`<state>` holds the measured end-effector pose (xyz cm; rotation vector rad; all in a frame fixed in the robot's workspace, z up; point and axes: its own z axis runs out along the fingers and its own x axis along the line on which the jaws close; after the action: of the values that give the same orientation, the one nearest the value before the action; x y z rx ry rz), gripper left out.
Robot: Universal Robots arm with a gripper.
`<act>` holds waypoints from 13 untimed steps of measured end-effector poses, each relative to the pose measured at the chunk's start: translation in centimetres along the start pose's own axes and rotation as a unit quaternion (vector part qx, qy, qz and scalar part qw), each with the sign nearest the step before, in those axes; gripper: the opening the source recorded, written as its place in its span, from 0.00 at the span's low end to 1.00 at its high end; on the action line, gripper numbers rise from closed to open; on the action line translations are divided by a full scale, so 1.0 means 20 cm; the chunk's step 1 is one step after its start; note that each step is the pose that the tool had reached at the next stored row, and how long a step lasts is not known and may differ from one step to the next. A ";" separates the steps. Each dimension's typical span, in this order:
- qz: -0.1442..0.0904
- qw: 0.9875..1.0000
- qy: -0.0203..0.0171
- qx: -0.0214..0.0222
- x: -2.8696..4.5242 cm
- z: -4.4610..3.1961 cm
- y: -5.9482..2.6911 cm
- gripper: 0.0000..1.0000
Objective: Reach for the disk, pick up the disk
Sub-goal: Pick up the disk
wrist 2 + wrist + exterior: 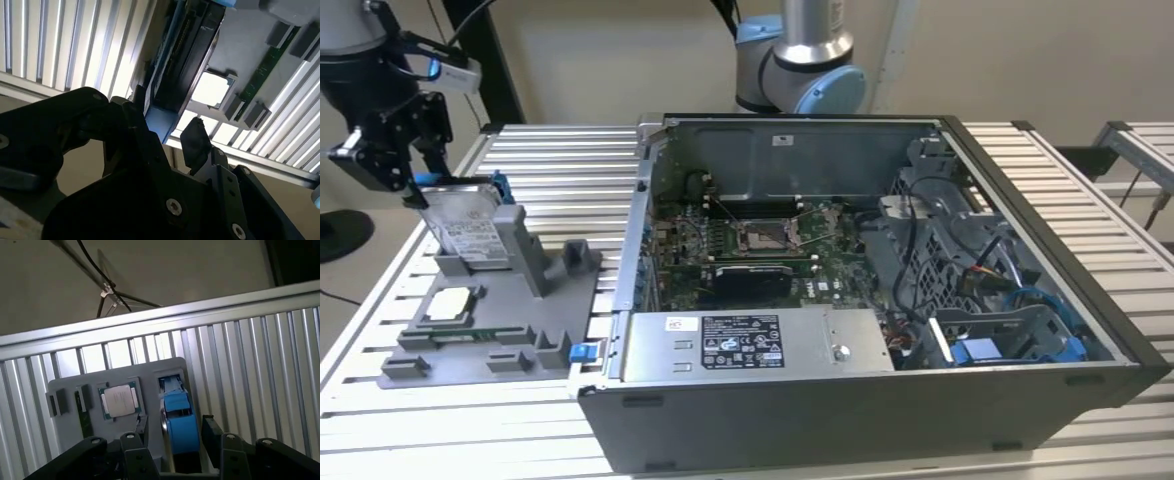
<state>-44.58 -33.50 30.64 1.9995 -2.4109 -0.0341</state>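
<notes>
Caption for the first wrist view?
Open end effector straddles the upright silver-grey metal disk with blue plastic rails, standing in the grey plastic fixture beside a square silver chip.

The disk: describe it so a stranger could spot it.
At the exterior view's left, beside the computer case, sits a grey fixture. The disk stands upright in it, white-labelled with blue rails; the square chip lies flat.

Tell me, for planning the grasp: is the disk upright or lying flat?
Upright: the disk stands on edge in the grey fixture, its blue rail between the open end effector's fingers.
</notes>
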 end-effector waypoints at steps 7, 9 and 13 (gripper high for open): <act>-0.007 1.000 0.000 0.000 -0.011 0.063 0.001 1.00; -0.008 1.000 0.000 0.000 -0.014 0.082 0.001 1.00; -0.012 1.000 0.000 0.000 -0.019 0.118 0.001 1.00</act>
<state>-44.58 -33.11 28.28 2.0276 -2.3878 -0.0331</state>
